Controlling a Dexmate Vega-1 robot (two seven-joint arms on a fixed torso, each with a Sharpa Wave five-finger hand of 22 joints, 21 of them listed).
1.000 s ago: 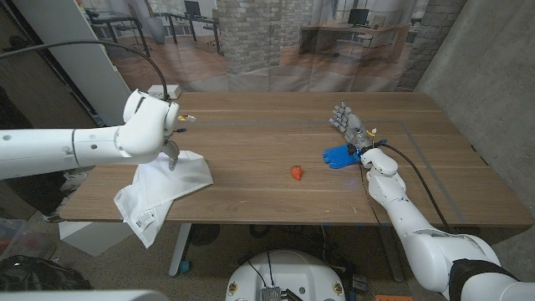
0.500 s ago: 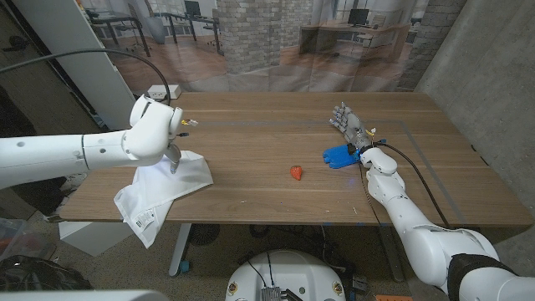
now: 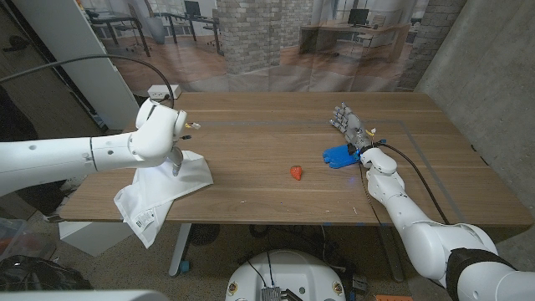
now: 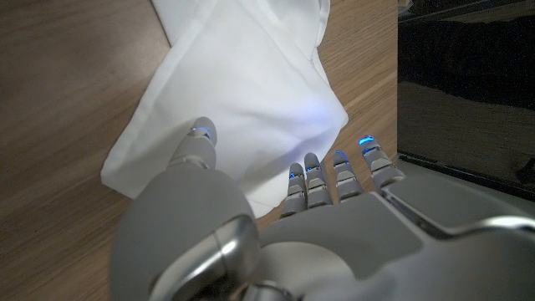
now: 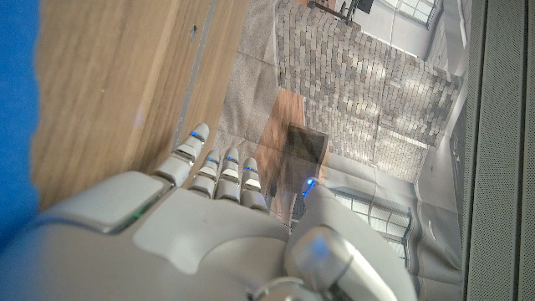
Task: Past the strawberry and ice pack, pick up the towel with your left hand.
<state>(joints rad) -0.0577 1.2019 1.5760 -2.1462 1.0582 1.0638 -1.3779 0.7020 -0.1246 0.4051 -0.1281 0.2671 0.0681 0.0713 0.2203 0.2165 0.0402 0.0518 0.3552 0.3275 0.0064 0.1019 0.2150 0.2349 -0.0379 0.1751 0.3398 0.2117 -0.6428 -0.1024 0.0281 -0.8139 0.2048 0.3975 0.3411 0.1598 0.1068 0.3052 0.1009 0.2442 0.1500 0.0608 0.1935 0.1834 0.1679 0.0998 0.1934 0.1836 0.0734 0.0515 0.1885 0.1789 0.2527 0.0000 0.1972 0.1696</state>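
The left hand (image 3: pixel 173 156) hangs fingers-down and spread near the table's (image 3: pixel 267 125) left edge, while the right hand (image 3: pixel 349 124) is held level, holding nothing, toward its right side.

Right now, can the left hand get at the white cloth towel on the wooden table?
Probably yes. The left hand hovers directly over the white cloth towel, fingers spread, holding nothing, and nothing lies between them; the red strawberry sits well aside.

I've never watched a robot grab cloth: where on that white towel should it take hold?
Probably the raised fold in the towel, right under the left robot hand, coming straight down from above. The cloth lies crumpled there, so fingers could pinch a ridge; its flat edges offer little to grip.
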